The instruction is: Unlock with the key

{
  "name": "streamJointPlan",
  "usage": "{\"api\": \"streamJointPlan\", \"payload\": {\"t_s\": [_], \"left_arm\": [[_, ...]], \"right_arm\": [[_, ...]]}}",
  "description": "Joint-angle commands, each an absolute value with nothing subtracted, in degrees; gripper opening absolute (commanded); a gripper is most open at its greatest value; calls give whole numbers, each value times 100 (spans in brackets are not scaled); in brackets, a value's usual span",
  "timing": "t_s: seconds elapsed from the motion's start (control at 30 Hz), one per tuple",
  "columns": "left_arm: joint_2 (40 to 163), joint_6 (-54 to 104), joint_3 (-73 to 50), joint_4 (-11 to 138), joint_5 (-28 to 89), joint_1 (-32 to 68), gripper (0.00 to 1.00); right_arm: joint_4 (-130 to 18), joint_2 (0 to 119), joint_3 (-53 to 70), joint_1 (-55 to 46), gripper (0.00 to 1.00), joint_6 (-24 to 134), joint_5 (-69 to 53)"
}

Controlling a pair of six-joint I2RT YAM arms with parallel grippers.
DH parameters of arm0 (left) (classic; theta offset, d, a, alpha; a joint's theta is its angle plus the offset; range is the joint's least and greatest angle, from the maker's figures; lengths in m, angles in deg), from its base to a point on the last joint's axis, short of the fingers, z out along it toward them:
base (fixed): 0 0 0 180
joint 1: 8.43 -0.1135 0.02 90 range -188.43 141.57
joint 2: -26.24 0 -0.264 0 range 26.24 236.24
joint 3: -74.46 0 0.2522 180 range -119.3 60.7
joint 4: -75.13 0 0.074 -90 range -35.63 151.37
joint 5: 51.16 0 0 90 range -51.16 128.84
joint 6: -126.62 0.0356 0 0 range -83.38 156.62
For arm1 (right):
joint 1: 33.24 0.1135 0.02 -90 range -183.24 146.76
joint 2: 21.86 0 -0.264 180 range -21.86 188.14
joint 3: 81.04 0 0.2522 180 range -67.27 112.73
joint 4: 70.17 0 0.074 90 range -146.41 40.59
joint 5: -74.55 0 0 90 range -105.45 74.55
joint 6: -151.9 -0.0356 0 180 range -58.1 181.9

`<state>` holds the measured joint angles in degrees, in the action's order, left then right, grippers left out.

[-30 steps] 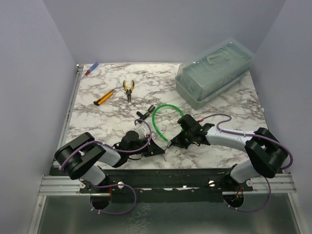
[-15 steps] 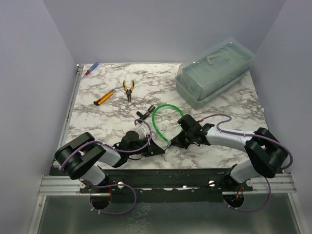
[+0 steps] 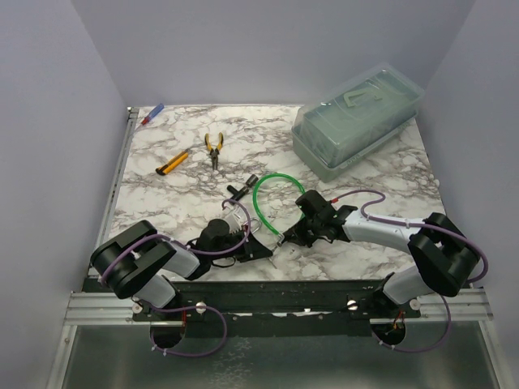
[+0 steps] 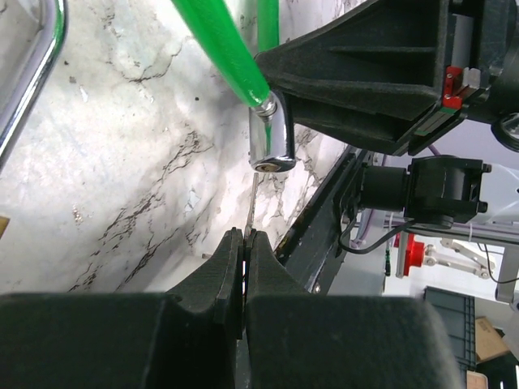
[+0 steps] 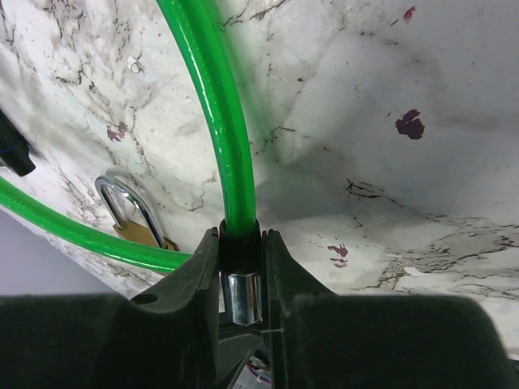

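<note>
Two arms of mine reach low over the marble table [image 3: 162, 194] and meet at the near end of the green cable [image 3: 257, 198]. A clear plastic box [image 3: 357, 121] sits well beyond the cable, off to its right. The cable curls in a closed loop. My right gripper [image 5: 241, 243] is clamped on the cable's end, where a black collar meets the silvery cylinder [image 4: 272, 146]. My left gripper [image 4: 245, 237] is pinched tight on the key [image 4: 252, 203], facing that end of the cable. A small brass padlock [image 5: 139, 232] lies flat beside the cable, between two stretches of it. The key's thin blade sticks out past my fingertips, its tip just beside the cable's cylinder mouth; I cannot tell whether they touch.
</note>
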<state>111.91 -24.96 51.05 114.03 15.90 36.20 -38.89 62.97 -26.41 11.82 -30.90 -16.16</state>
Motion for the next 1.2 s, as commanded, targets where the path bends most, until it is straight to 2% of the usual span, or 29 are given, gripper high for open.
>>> {"api": "streamJointPlan", "payload": {"t_s": [0.0,1.17], "left_arm": [[11091,-2482,5205,11604,1689,3588,0],[10900,-2614,5283,11735,1660,3594,0]], "right_arm": [[-4115,6116,-2632,1202,0,-3144,-1580],[-4230,6373,-2601,1202,0,-2995,-1511]]}}
